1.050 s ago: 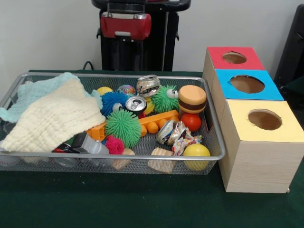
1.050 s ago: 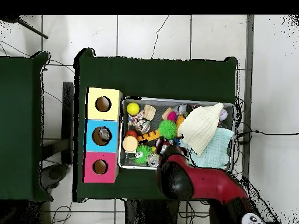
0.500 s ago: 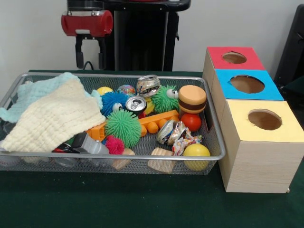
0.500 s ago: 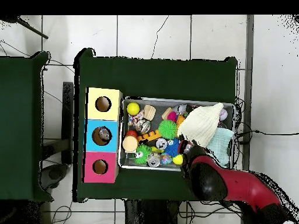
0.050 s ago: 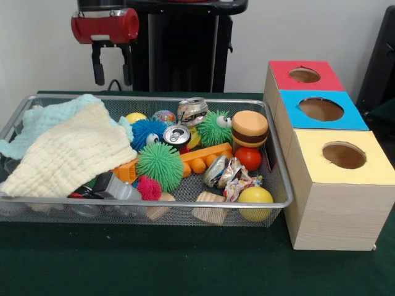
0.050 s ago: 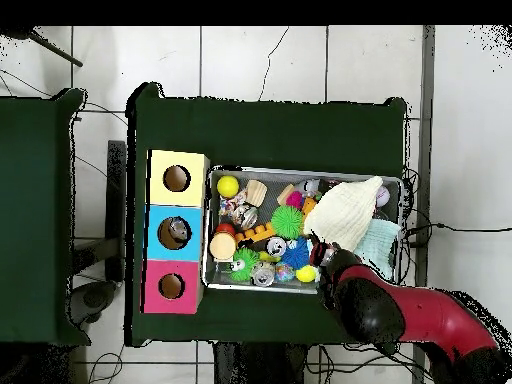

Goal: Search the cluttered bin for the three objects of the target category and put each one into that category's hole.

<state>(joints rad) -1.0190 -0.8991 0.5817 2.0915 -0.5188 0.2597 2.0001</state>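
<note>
Front view: gripper [image 5: 111, 65] up at 11 o'clock, fingers apart, holding nothing. Below, wire bin [image 5: 185, 202] stuffed with toys, crushed shiny can [image 5: 192, 110] near the middle. Overhead view: only here, something small inside blue box [image 6: 176, 233].

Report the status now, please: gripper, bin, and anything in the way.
Gripper open, empty, above the bin's far edge. Cloths cover one end of the bin. Nothing in hand yet.
</note>
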